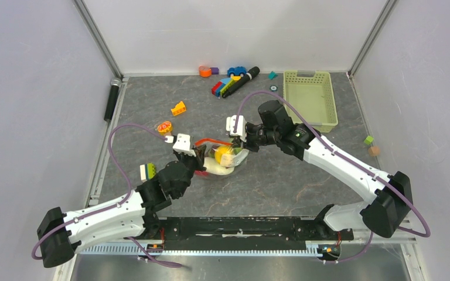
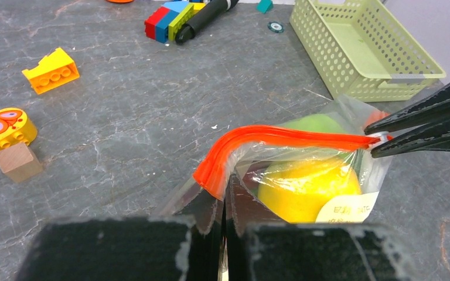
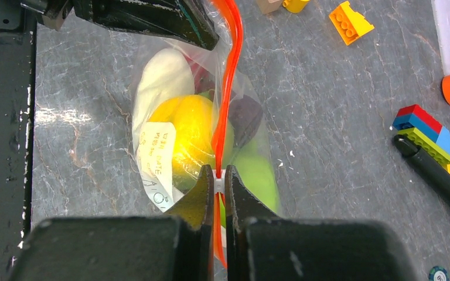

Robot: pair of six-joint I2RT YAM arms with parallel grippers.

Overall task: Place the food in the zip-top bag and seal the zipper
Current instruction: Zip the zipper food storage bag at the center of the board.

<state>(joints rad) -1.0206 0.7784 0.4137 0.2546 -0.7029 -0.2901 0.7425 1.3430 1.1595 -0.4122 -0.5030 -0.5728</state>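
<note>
While the zipper [image 2: 281,137] runs lengthwise between both arms, its white slider tab [image 2: 378,137] is pinched in the closed jaws of the right gripper [image 3: 215,175], and the far corner is clamped in the closed jaws of the left gripper [image 2: 222,218]. The zip-top bag [image 3: 152,158], crinkly clear film, is held at the middle of the tabletop [image 1: 152,105] with smooth rounded plastic food [image 3: 190,129] inside.

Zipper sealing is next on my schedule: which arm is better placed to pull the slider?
Right: the right tool is shut on the white slider on the zipper, while the left tool clamps the bag's opposite end.
</note>
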